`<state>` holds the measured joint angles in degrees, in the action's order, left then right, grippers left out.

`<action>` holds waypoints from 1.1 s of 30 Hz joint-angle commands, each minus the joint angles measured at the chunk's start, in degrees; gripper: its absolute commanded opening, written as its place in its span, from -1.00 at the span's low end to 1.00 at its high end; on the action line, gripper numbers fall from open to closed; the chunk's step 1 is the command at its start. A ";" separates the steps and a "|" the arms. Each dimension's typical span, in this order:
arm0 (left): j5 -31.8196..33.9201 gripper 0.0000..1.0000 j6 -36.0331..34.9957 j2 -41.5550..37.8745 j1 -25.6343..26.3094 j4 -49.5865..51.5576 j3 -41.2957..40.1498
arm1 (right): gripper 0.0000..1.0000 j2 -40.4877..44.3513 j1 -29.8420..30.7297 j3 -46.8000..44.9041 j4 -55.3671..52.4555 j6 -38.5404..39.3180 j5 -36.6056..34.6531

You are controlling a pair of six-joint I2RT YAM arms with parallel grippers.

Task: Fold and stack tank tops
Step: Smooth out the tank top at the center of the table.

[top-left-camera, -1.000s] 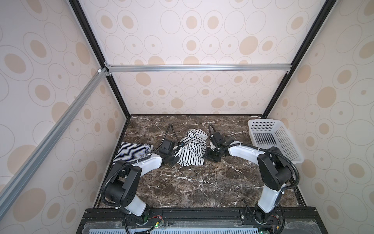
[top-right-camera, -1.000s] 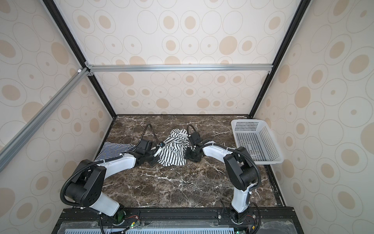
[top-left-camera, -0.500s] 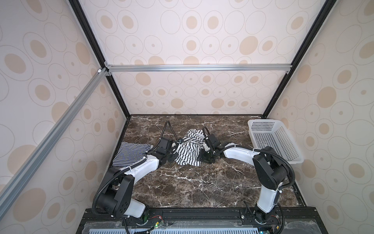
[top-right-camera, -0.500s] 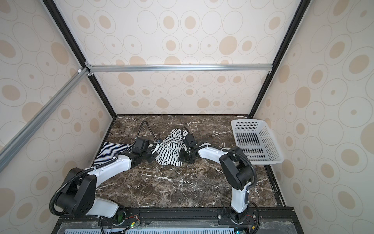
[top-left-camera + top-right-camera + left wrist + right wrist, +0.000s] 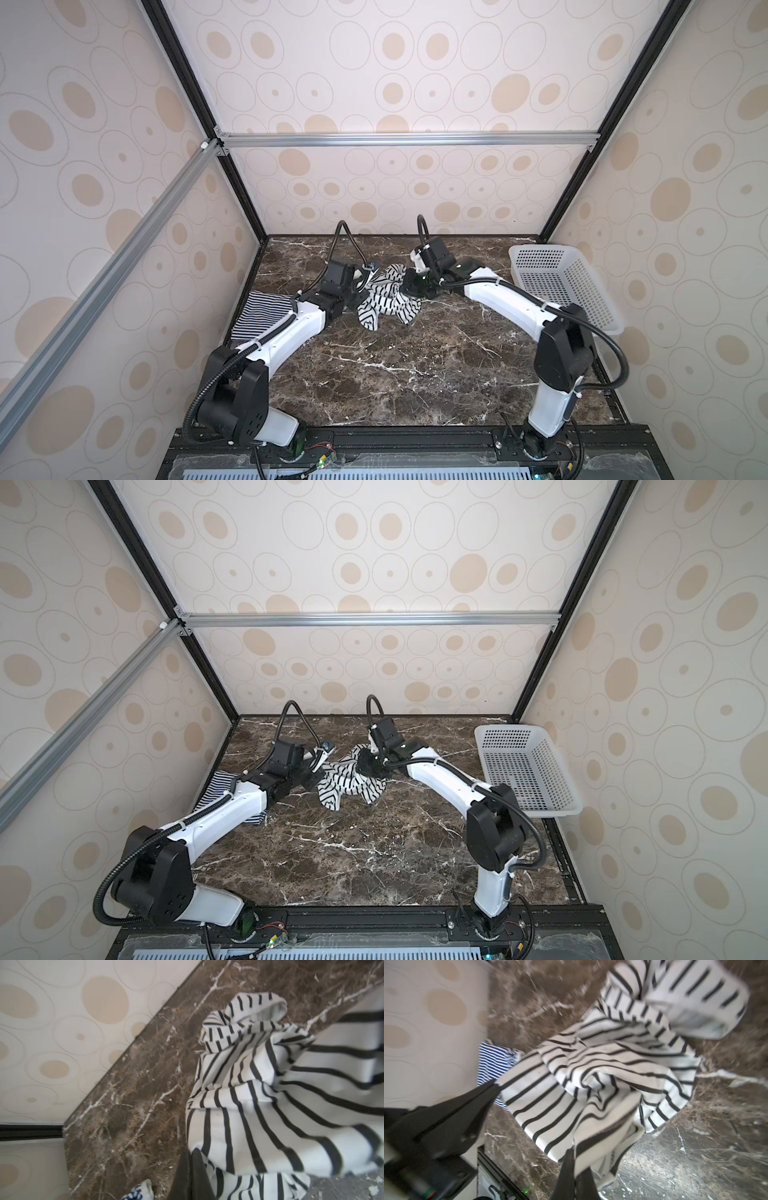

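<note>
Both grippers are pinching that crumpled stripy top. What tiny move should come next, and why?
Probably draw the left gripper and right gripper apart: both are shut on the wide-striped tank top, which hangs bunched between them, and it needs spreading flat before folding.

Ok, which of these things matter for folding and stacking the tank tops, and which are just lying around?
For the job:
- wide-striped tank top, bunched, held by the left gripper and the right gripper
- fine-striped tank top, lying flat

Lying about:
- white basket, untouched
</note>
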<state>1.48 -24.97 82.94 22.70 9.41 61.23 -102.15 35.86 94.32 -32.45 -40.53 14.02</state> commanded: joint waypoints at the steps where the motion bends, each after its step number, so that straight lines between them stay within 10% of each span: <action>1: 0.35 -1.00 -2.44 -0.22 -1.16 2.36 9.39 | -1.00 5.51 -1.26 7.99 -8.45 3.96 -3.74; 19: -1.69 -1.00 -1.93 2.75 -1.60 14.02 40.59 | -1.00 16.05 -6.06 26.41 -20.79 5.78 -3.38; 26: -3.02 -1.00 -2.72 16.38 -1.60 12.30 50.04 | -1.00 10.86 -16.76 25.70 -19.40 3.57 5.07; 33: -7.09 -1.00 0.63 38.04 -0.51 22.35 83.74 | -1.00 6.31 -19.57 39.28 -25.30 4.50 6.24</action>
<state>-6.07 -25.69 118.13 22.50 27.07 133.99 -97.58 16.27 126.52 -54.52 -36.58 19.49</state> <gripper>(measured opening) 0.047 0.040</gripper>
